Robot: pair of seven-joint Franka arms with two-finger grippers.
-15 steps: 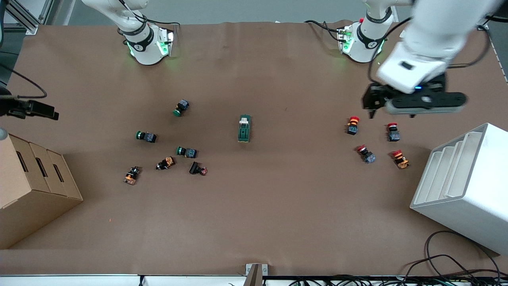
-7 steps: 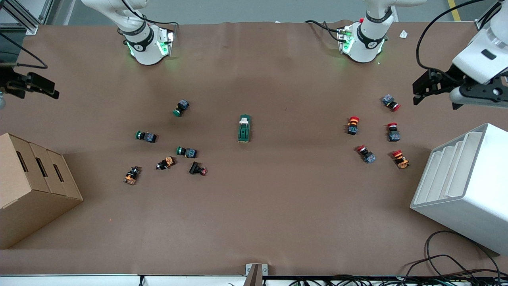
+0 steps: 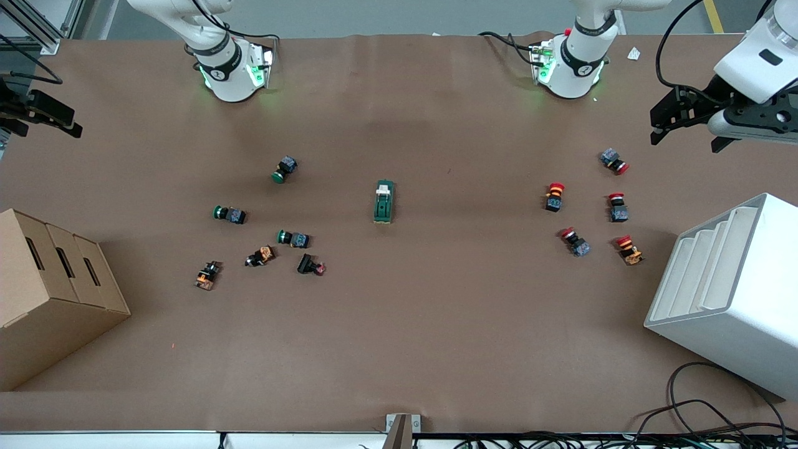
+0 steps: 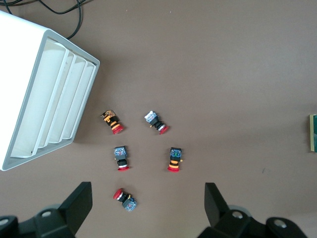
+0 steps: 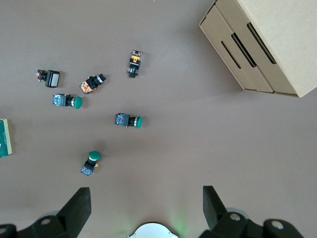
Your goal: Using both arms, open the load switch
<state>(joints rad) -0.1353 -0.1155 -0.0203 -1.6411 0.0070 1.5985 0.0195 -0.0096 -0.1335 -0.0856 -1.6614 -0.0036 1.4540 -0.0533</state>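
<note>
The load switch (image 3: 384, 201), a dark-green block with a cream lever, lies flat near the middle of the table, with nothing touching it. Only its edge shows in the left wrist view (image 4: 313, 140) and in the right wrist view (image 5: 4, 138). My left gripper (image 3: 686, 143) hangs open and empty above the table's rim at the left arm's end, with a red push-button below its jaws (image 4: 147, 203). My right gripper (image 3: 40, 128) hangs open and empty over the table edge at the right arm's end; beneath it (image 5: 146, 203) are bare table and a white base ring.
Several red-capped push-buttons (image 3: 554, 195) lie scattered toward the left arm's end, near a white slotted rack (image 3: 729, 293). Green, orange and black push-buttons (image 3: 293, 237) lie toward the right arm's end, near a cardboard box (image 3: 50, 293). Cables trail by the rack.
My left gripper swung away from over the red push-buttons toward the left arm's end of the table, uncovering one more red button. My right gripper drifted toward the bases' side.
</note>
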